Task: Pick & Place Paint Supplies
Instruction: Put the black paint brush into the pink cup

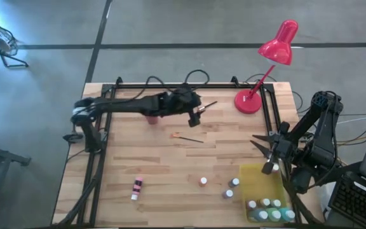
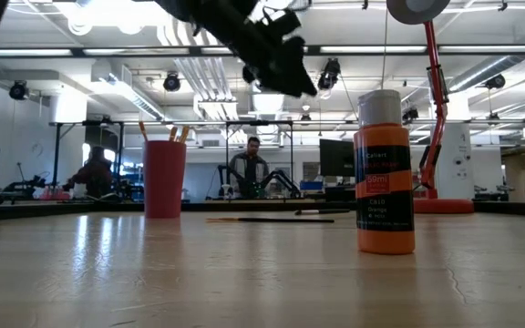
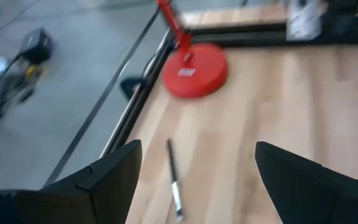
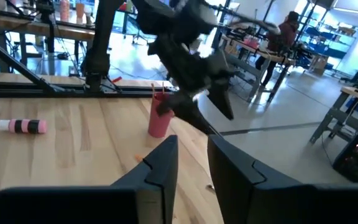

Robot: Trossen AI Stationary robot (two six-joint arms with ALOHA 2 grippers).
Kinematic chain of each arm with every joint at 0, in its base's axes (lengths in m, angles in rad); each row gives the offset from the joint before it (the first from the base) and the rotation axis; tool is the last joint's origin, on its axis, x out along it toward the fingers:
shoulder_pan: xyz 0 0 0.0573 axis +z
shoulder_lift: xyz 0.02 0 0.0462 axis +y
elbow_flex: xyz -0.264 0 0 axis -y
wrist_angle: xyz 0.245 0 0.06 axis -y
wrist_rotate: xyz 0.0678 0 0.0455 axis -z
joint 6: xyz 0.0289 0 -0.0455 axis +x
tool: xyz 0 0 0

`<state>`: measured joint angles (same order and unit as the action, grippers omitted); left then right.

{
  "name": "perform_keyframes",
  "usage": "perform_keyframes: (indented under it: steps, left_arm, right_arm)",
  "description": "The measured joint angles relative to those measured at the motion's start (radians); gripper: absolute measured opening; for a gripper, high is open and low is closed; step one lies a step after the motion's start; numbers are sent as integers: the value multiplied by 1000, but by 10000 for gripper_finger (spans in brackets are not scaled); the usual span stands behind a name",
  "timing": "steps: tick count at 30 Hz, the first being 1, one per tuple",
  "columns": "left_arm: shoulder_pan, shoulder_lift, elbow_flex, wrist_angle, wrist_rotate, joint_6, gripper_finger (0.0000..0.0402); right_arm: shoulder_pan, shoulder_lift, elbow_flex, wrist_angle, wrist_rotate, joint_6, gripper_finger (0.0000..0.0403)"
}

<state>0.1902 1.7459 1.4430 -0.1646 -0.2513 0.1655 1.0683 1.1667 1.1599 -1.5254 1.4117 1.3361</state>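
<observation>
A: From above, what do you see?

B: The left gripper point(image 1: 200, 112) is stretched out over the far middle of the table point(image 1: 170, 165), near the red lamp point(image 1: 269, 63). A brush point(image 1: 188, 138) lies on the wood below it. The right gripper point(image 1: 259, 145) hangs over the table's right edge, just above the yellow tray point(image 1: 262, 184), which holds a row of small bottles point(image 1: 271, 210). More bottles sit loose beside the tray, and a pink bottle point(image 1: 136, 187) lies on its side further left.

A: And at table height?

B: An orange bottle point(image 2: 386, 173) stands upright up close. A red cup point(image 2: 164, 178) with brushes in it stands far back, and a brush lies flat between them.

A: The left wrist camera?

B: The fingers point(image 3: 104, 180) are spread wide with nothing between them. A brush point(image 3: 174, 180) lies below, and the lamp's base beyond.

A: The right wrist?

B: Its fingers point(image 4: 160, 165) stand narrow, a slim gap left, holding nothing. Past them are the cup, the lying pink bottle and the other arm.
</observation>
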Motion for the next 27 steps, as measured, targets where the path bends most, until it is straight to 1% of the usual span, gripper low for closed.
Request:
perform_keyframes:
  steps: [4, 7, 10, 13, 16, 22, 25, 27]
  left_arm:
    - [24, 79, 47, -81, -79, -35, 318]
    - [37, 116, 57, -106, -126, -59, 318]
    - [46, 135, 48, -102, -133, -64, 318]
    - [51, 153, 37, -95, -132, -68, 318]
    - [62, 174, 31, -79, -122, -69, 318]
    - [104, 222, 29, -71, -39, -62, 318]
    - [126, 226, 30, -67, -7, -60, 318]
    - [142, 227, 29, -65, 32, -74, 318]
  right_arm:
    - [0, 0, -2, 2, -4, 0, 74]
    - [0, 0, -3, 2, -6, 0, 69]
    - [0, 0, -3, 2, -6, 0, 69]
    - [0, -1, -3, 1, -7, 0, 79]
    - [0, -5, -3, -1, -4, -1, 93]
    - [-20, -15, -3, -1, 2, 4, 117]
    - [-33, -16, -3, -1, 2, 8, 126]
    - [-42, -16, -3, -1, 2, 8, 132]
